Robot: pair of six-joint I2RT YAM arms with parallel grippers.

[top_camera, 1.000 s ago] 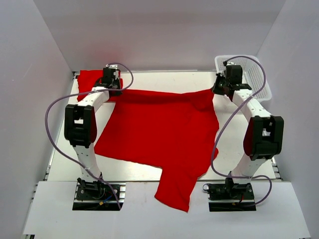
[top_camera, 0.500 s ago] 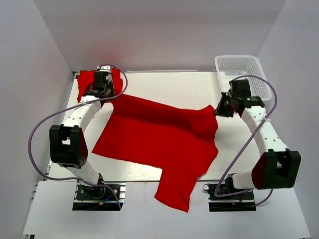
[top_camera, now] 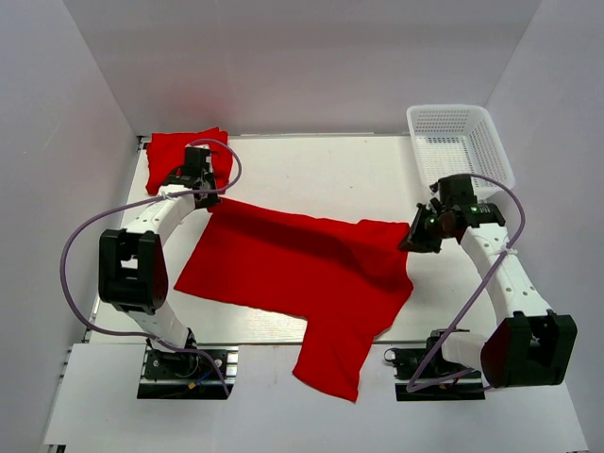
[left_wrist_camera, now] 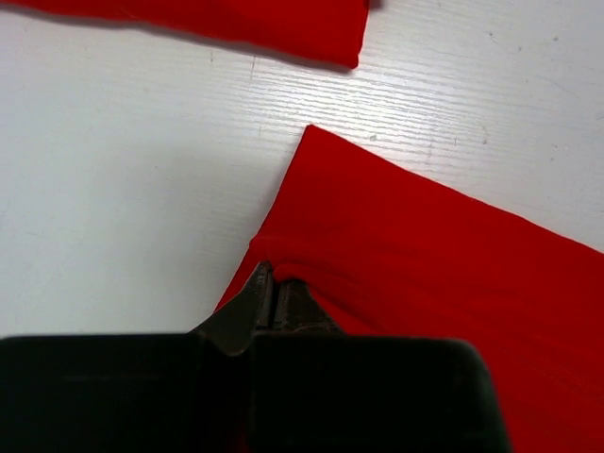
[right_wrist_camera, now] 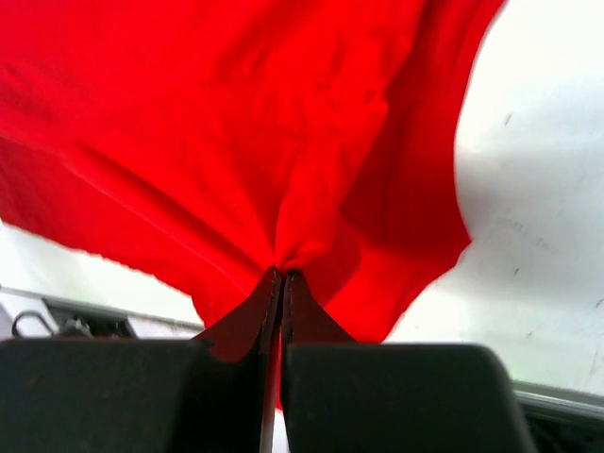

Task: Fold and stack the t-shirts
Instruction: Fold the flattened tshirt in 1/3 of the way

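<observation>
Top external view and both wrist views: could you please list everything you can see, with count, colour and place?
Spread bright red cloth t-shirt: one, red, middle of the table, a near part reaching past the front edge.
Folded bright red cloth t-shirt: one pile visible, red, far left corner.
White plastic mesh basket: one, white, far right corner.
White table: one, white, under everything.
Purple cables: two, purple, one looping beside each arm.
Left arm and right arm: two, white and black, bolted at the near edge.
Left hand: one, black, shut on the spread shirt's far left corner.
Right hand: one, black, shut on its far right edge.
</observation>
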